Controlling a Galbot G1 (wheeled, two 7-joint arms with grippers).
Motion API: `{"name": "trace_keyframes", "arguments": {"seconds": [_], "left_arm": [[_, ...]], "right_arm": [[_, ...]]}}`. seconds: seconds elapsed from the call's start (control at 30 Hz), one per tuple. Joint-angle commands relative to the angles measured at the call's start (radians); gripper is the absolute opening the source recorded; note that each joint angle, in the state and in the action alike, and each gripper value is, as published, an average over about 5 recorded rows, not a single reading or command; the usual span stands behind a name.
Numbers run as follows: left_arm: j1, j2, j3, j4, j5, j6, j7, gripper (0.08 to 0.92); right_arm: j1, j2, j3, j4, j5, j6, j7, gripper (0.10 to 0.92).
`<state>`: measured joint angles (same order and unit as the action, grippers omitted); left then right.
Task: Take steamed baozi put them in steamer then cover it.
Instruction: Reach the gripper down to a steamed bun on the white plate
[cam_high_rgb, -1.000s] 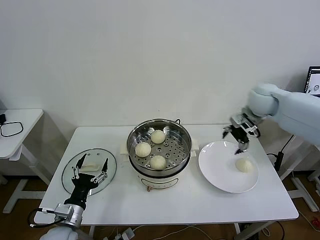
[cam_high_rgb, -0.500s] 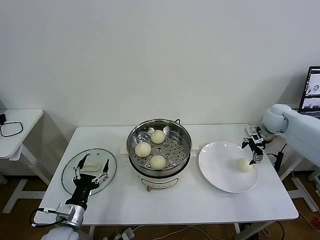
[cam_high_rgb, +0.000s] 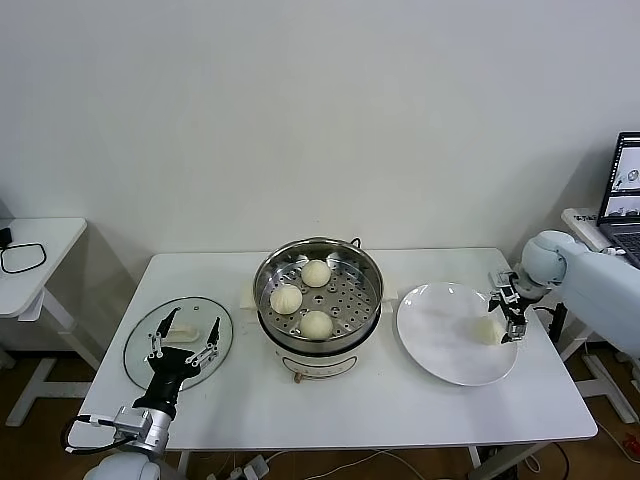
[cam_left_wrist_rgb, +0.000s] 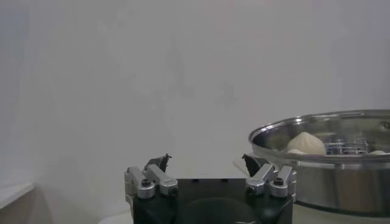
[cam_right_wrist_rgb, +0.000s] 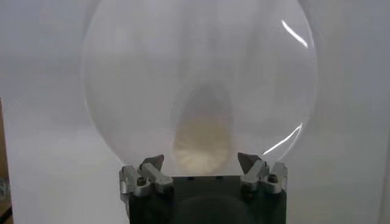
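The steel steamer (cam_high_rgb: 318, 295) stands mid-table with three steamed baozi (cam_high_rgb: 316, 273) on its perforated tray. A fourth baozi (cam_high_rgb: 488, 330) lies on the white plate (cam_high_rgb: 440, 330) at the right. My right gripper (cam_high_rgb: 507, 312) is open at the plate's right rim, just beside that baozi. In the right wrist view the baozi (cam_right_wrist_rgb: 204, 143) sits just ahead of the open right gripper (cam_right_wrist_rgb: 200, 160), not between the jaws. The glass cover (cam_high_rgb: 140, 345) lies flat at the left, and my left gripper (cam_high_rgb: 183, 338) rests open over it. The left wrist view shows the left gripper (cam_left_wrist_rgb: 205, 159) empty, with the steamer (cam_left_wrist_rgb: 329, 161) beyond.
The white table (cam_high_rgb: 400, 400) ends close to the plate on the right and just left of the cover. A small side table (cam_high_rgb: 30, 250) with a black cable stands to the left. A laptop (cam_high_rgb: 625, 190) sits at the far right.
My right gripper has swung right and down, from above the plate's far edge to its right rim beside the baozi. The left arm has not moved.
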<state>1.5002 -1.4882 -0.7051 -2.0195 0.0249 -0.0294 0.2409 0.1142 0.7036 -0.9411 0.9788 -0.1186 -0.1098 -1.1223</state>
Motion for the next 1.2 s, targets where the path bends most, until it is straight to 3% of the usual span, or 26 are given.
{"name": "trace_keyframes", "arguments": {"seconds": [0.03, 0.63, 1.0, 1.2], "left_arm": [[-0.001, -0.001, 0.001, 0.001, 0.001, 0.0, 0.0, 0.823], [-0.006, 0.001, 0.004, 0.008, 0.004, -0.002, 0.001, 0.823], [-0.008, 0.001, 0.001, 0.009, 0.003, -0.003, 0.001, 0.823], [-0.008, 0.001, 0.003, 0.006, 0.004, -0.002, 0.001, 0.823]], "right_arm": [[-0.047, 0.03, 0.037, -0.049, -0.038, 0.007, 0.012, 0.823], [-0.054, 0.056, 0.046, -0.071, -0.058, 0.012, 0.027, 0.822], [-0.06, 0.069, 0.055, -0.085, -0.065, 0.015, 0.029, 0.705], [-0.025, 0.044, 0.037, -0.052, -0.033, 0.007, 0.019, 0.687]]}}
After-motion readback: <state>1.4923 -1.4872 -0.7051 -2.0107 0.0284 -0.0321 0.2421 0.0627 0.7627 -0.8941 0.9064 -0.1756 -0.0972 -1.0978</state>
